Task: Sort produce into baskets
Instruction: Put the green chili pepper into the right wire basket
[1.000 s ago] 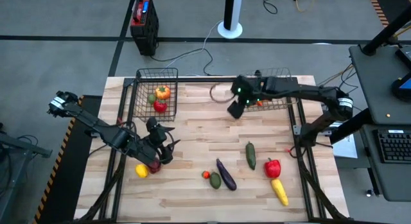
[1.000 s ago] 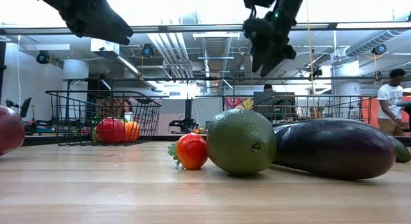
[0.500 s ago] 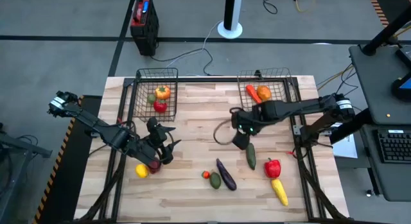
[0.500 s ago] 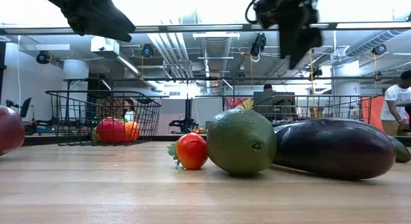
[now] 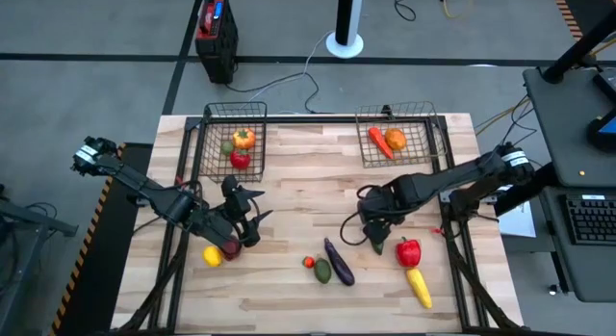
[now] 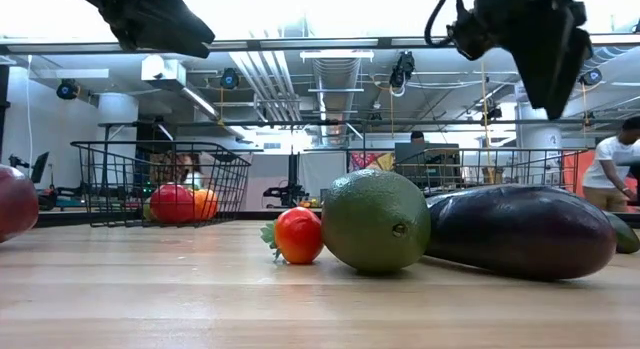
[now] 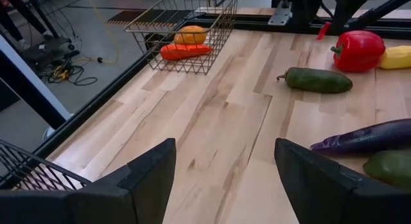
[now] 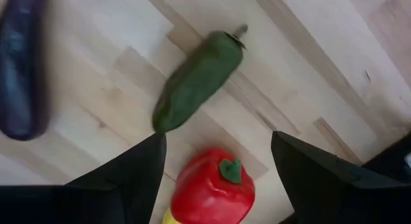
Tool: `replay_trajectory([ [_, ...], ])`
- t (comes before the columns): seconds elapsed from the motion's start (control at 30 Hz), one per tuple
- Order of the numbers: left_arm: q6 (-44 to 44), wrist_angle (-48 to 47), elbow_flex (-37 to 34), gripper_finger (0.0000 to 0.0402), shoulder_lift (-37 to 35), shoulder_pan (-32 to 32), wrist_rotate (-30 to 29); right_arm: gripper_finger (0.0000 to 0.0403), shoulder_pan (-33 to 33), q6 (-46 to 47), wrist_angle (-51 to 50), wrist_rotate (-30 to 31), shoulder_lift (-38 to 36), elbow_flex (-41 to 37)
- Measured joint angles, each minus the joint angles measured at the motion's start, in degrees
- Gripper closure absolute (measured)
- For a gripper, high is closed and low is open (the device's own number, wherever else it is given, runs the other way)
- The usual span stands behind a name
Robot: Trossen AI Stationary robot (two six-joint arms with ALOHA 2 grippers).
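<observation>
My right gripper (image 5: pixel 374 223) hangs open, pointing down, over the green cucumber (image 8: pixel 196 79) and the red pepper (image 8: pixel 212 189), touching neither. My left gripper (image 7: pixel 225 185) stands open and holds nothing at the table's left, above a red apple (image 5: pixel 231 247) and a lemon (image 5: pixel 213 256). The eggplant (image 5: pixel 339 262), a green round fruit (image 5: pixel 323 271) and a small red tomato (image 5: pixel 309 262) lie together near the front. The far left basket (image 5: pixel 219 124) holds an orange-yellow pepper and a red piece. An orange and a carrot lie in the far right basket (image 5: pixel 416 132).
A yellow piece (image 5: pixel 419 286) lies by the near right, beside the red pepper. A black-and-red box (image 5: pixel 215 33) and a white post stand on the floor beyond the table. A person (image 6: pixel 610 159) stands in the room behind. Bare wood lies in the table's middle.
My right gripper has swung from over the far right basket toward the table's near edge, a little lower, and tipped until it points down. It now hangs over the cucumber. The produce on the table has stayed where it was.
</observation>
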Motion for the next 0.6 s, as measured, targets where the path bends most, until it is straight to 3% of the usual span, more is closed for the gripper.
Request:
replay_trajectory([
  [0.17, 1.06, 0.00, 0.00, 0.0155, 0.00, 0.00, 0.00, 0.0126, -0.01, 2.00, 1.91, 0.12, -0.04, -3.84],
  [0.6, 2.14, -0.02, -0.11, 0.0155, 0.00, 0.06, -0.02, 0.0124, -0.12, 6.31, 20.23, -2.90, 0.01, -16.14],
])
